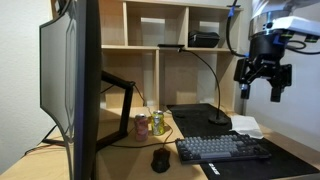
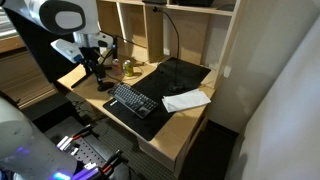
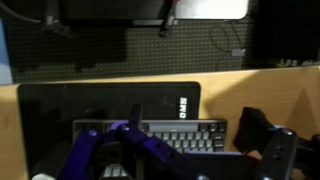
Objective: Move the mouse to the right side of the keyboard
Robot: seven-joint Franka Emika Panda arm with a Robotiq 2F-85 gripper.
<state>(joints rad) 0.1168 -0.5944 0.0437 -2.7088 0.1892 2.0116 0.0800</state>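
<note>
The small black mouse [image 1: 160,160] lies on the wooden desk just off the end of the keyboard [image 1: 222,150] that is nearer the monitor. In the wrist view the mouse [image 3: 263,134] lies beside the keyboard [image 3: 170,133] at the lower right. My gripper [image 1: 262,78] hangs high above the desk near that same end of the keyboard, fingers spread and empty. It also shows in an exterior view [image 2: 97,68], above the keyboard [image 2: 133,100]. In the wrist view my fingers [image 3: 190,165] blur across the bottom.
A black desk mat [image 1: 290,158] lies under the keyboard. A lamp base [image 1: 218,122] and white paper [image 1: 246,127] sit behind it. Drink cans [image 1: 150,124] stand near a large monitor [image 1: 72,85]. Wooden shelves [image 1: 160,25] rise at the back.
</note>
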